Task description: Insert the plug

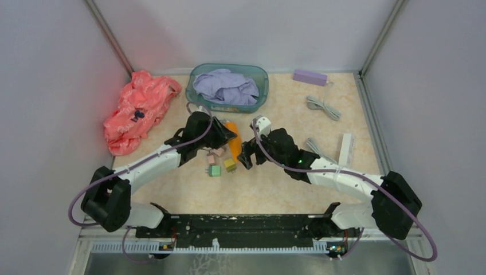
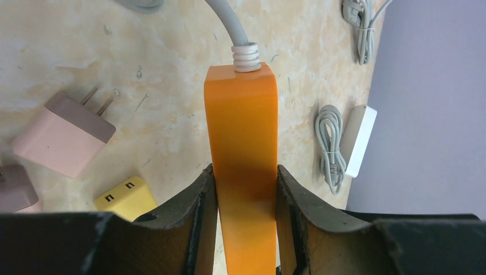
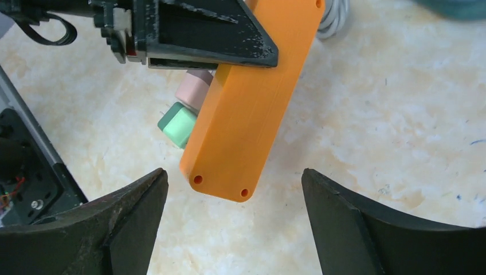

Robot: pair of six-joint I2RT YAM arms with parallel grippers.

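My left gripper [image 1: 225, 136] [image 2: 245, 175] is shut on an orange power strip [image 1: 232, 146] [image 2: 243, 137], gripping its two long sides; a grey-white cord [image 2: 229, 23] leaves its far end. In the right wrist view the strip [image 3: 246, 114] hangs tilted above the table, its back face with two screw holes showing. My right gripper [image 1: 246, 156] [image 3: 234, 173] is open and empty, its jaws wide on either side of the strip's free end. A pink plug adapter [image 2: 63, 134] [image 3: 195, 86], a green one [image 1: 214, 170] [image 3: 177, 125] and a yellow one [image 1: 230, 164] [image 2: 126, 197] lie on the table beneath.
A teal basin [image 1: 261, 74] with purple cloth stands at the back centre. A red cloth [image 1: 140, 109] lies at the back left. A purple box [image 1: 309, 76], a coiled grey cable [image 1: 324, 107] and a white block [image 1: 345, 148] [image 2: 361, 140] with another cable [image 2: 329, 146] are on the right.
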